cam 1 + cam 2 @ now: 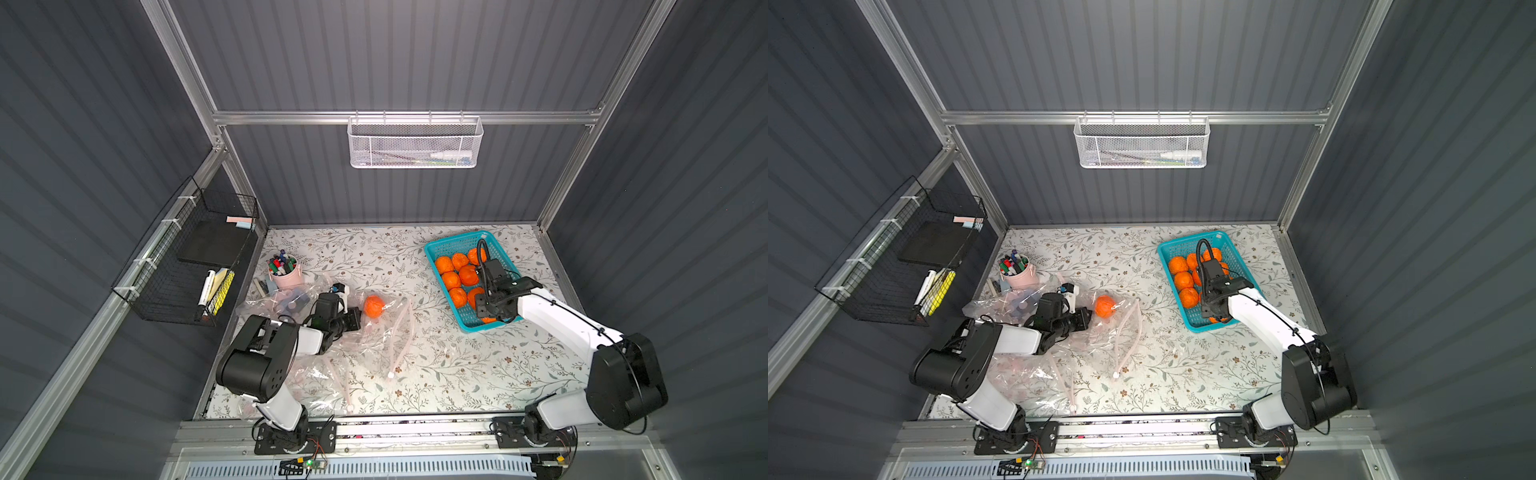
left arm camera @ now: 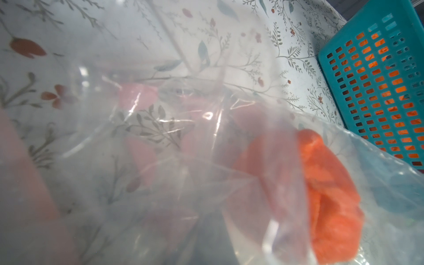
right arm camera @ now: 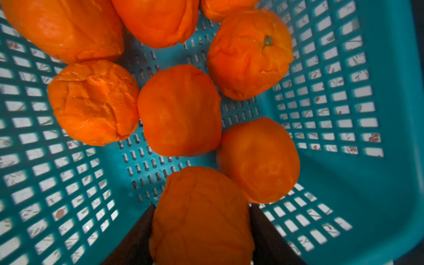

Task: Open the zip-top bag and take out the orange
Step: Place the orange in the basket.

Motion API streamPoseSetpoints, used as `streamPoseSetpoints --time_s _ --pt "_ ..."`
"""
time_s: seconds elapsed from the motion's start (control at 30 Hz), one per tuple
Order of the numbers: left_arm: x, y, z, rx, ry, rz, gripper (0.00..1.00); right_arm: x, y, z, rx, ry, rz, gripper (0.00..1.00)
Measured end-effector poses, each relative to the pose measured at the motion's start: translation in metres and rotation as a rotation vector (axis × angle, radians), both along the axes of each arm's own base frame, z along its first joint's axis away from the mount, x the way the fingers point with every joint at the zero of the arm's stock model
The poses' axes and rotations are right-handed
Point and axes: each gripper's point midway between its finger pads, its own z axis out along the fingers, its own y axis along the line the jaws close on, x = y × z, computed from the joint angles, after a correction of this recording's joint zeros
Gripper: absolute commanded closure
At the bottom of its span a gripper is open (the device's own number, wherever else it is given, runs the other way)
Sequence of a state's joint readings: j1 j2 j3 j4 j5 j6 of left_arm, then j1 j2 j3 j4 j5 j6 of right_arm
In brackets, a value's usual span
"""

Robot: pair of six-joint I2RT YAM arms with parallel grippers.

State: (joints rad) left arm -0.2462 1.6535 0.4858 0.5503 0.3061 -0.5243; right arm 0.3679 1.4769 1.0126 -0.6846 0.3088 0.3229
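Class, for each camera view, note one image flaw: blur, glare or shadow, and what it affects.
Left wrist view: bag close to lens, blurred, with glare streaks, veiling part of the orange. Right wrist view: gripped orange and fingers in shadow, basket sharp. Both top views: even light, faint glints on bag.

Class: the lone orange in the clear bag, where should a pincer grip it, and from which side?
Across the round middle of the orange, entering from the basket side through the bag mouth, where the pink zip strips gape; plastic likely covers it elsewhere.
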Motion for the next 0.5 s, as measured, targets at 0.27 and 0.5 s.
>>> streamPoseSetpoints --time_s 0.27,0.5 --pt "0.0 0.0 0.0 0.0 0.0 0.0 1.0 0.009 -0.009 -0.022 -0.092 0.054 -0.037 0.43" --pt "0.0 0.0 0.0 0.0 0.0 0.0 1.0 0.015 -0.018 -0.038 -0.167 0.09 -0.068 0.37"
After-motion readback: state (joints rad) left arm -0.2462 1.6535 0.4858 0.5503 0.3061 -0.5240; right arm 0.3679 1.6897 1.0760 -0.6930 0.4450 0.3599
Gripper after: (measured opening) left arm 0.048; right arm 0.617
